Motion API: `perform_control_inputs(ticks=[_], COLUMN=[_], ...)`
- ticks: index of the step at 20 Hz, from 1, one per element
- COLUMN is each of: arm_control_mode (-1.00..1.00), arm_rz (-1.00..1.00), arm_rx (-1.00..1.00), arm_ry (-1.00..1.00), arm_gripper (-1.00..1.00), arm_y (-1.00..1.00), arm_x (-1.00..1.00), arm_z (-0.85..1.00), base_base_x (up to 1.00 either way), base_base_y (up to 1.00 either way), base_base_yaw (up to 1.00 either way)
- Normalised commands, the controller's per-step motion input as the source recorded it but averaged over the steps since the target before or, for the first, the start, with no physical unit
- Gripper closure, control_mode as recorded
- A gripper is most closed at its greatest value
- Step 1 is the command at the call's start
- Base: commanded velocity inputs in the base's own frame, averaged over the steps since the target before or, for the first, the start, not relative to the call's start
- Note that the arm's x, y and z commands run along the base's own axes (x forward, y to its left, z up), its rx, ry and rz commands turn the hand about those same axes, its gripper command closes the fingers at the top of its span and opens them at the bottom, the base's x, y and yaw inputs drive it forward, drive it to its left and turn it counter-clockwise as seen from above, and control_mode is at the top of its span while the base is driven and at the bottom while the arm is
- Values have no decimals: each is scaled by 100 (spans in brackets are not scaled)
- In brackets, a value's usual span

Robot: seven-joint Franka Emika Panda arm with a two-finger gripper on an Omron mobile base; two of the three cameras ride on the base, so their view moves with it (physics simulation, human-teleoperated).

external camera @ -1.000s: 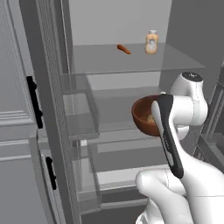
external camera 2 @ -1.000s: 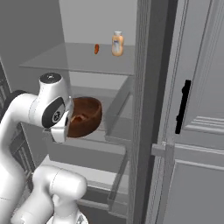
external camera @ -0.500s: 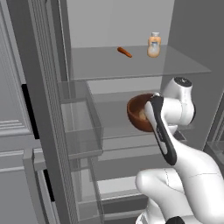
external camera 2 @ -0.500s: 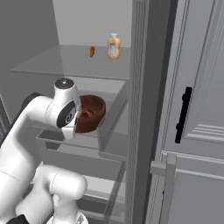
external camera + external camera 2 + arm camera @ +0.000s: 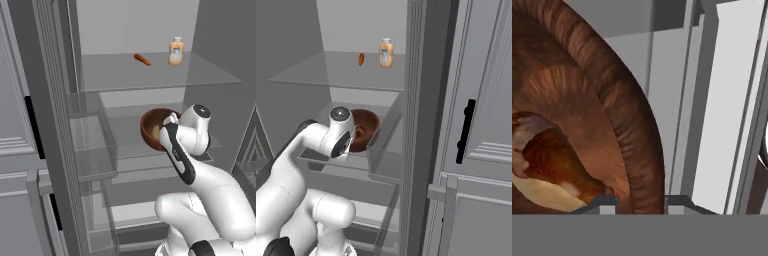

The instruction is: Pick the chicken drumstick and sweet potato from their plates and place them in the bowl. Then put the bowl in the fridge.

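Now that your base is standing still, the pincer (image 5: 634, 202) is clamped on the bowl (image 5: 156, 129) rim, carrying drumstick (image 5: 557, 160) and potato (image 5: 542, 192) into the fridge (image 5: 150, 75).

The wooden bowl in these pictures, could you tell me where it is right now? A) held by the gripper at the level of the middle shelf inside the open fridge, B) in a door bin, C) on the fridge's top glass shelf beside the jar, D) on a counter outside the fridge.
A: the wooden bowl hangs from the gripper, clamped on its rim, below the top shelf.
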Motion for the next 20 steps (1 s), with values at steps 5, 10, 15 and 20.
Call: perform_control_inputs(ticks=[5,10,15,20], arm_control_mode=[-100,-100,-100,-100], arm_rz=[0,0,0,0], arm_rx=[0,0,0,0], arm_ry=[-3,-2,-1,-11], arm_gripper=[100,100,100,-100], arm_y=[0,0,0,10], arm_x=[53,43,38,23], arm_z=[-25,-23,-14,-4], base_base_x=[0,0,0,0], base_base_y=[0,0,0,0], base_base_yaw=[0,0,0,0])
